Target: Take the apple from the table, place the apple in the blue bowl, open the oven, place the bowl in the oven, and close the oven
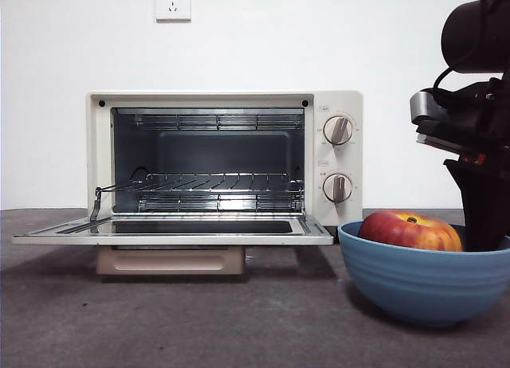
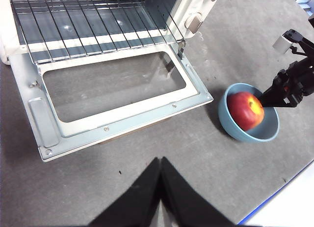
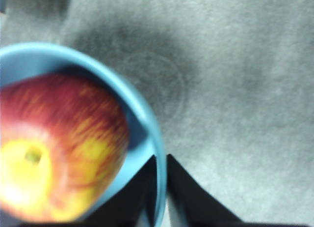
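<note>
The red and yellow apple (image 1: 410, 230) (image 2: 245, 110) (image 3: 59, 148) lies in the blue bowl (image 1: 422, 282) (image 2: 267, 129) (image 3: 147, 121), which stands on the table (image 1: 239, 320) to the right of the oven (image 1: 343, 151). My right gripper (image 1: 482, 225) (image 2: 265, 100) (image 3: 159, 159) is shut on the bowl's right rim, one jaw inside and one outside. The oven door (image 1: 175, 237) (image 2: 122, 120) lies fully open and flat. In front of that door my left gripper (image 2: 159, 160) hovers above the table, shut and holding nothing.
A wire rack (image 1: 207, 181) (image 2: 93, 18) sits inside the oven cavity. Two knobs (image 1: 338, 131) are on its right panel. The lowered door reaches out over the table close to the bowl's left side. A wall socket (image 1: 173, 1) is on the white wall behind.
</note>
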Motion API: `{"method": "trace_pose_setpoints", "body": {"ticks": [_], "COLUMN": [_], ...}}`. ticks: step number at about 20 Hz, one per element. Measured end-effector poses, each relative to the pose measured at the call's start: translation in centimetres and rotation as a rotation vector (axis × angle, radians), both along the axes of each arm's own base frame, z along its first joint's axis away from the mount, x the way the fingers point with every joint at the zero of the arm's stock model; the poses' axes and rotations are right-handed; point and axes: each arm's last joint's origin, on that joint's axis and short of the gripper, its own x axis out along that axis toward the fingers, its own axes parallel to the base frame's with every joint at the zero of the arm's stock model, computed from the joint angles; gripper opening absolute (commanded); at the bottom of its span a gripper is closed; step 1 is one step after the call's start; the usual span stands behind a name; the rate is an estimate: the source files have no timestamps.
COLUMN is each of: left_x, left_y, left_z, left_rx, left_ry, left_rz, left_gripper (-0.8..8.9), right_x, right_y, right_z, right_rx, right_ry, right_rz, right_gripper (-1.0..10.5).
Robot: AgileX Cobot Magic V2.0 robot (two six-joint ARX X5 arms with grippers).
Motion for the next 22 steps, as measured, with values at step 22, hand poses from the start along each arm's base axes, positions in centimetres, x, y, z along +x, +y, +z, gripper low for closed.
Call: {"method": "trace_pose_setpoints", "body": {"ticks": [22], "left_x": [0.0], "left_y": [0.0], "left_z": [0.0], "left_rx": [0.012], "left_ry": [-0.012], "left_rz": [-0.011], "left_gripper": [0.07], "right_x": [7.8], "right_y": [11.4], "right_z": [9.6], "right_rx": [0.238], "right_ry": [-0.188], "right_rz": [-0.152], "right_gripper": [0.0]}}
